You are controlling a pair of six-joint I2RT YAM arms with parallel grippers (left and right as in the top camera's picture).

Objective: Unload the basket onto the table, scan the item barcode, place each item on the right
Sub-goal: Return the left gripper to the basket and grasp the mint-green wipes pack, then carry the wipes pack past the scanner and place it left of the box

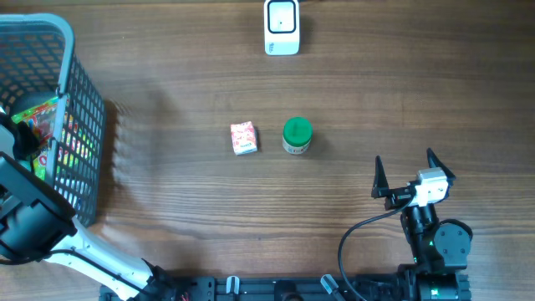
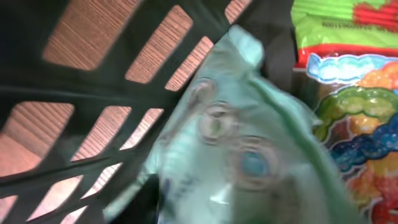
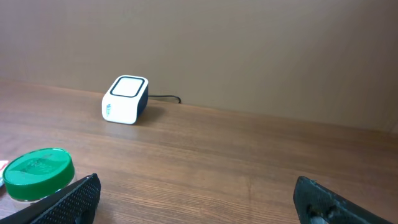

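Observation:
My left gripper (image 1: 20, 139) is down inside the dark mesh basket (image 1: 84, 109). In the left wrist view a crumpled pale green packet (image 2: 249, 155) fills the jaw area, pinched there; the fingers themselves are hidden behind it. The white barcode scanner (image 1: 282, 27) stands at the table's far edge and is also visible in the right wrist view, scanner (image 3: 125, 99). My right gripper (image 1: 405, 159) rests near the front right, open and empty, right gripper (image 3: 196, 193).
A green-lidded jar (image 1: 297, 135) and a small pink box (image 1: 243, 138) sit at mid-table; the jar (image 3: 37, 173) is left of my right fingers. A colourful candy bag (image 2: 367, 143) lies beside the packet in the basket (image 2: 74, 93).

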